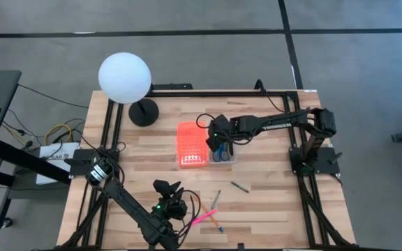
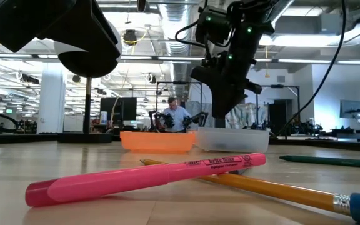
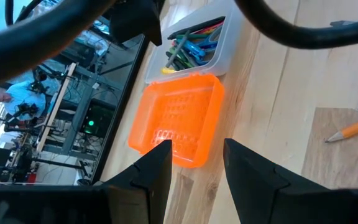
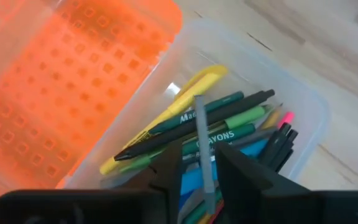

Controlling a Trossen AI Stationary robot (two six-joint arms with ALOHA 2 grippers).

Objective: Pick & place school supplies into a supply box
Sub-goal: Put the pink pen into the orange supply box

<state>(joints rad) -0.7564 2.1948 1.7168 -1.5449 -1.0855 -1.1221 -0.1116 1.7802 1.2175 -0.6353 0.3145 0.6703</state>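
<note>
overhead cam, table-level cam, two wrist cams

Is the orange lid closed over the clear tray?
No, in the high view the orange lid lies open beside the clear tray, which holds pens.

Right gripper [image 1: 220,144] covers much of the clear tray [image 1: 223,155] from above, so the contents under the jaws can't be counted. Grey pen [image 4: 204,155] runs down between the jaws, lower end cut off; contact with the fingers unclear. Yellow pencil [image 2: 280,189] in the low view is cut at the frame edge and partly hidden behind the pink highlighter [image 2: 149,175]. Left gripper [image 1: 167,204] hides the worktop [image 1: 271,202] below its jaws. Person [image 2: 175,115] far behind is too small to detail.
</note>
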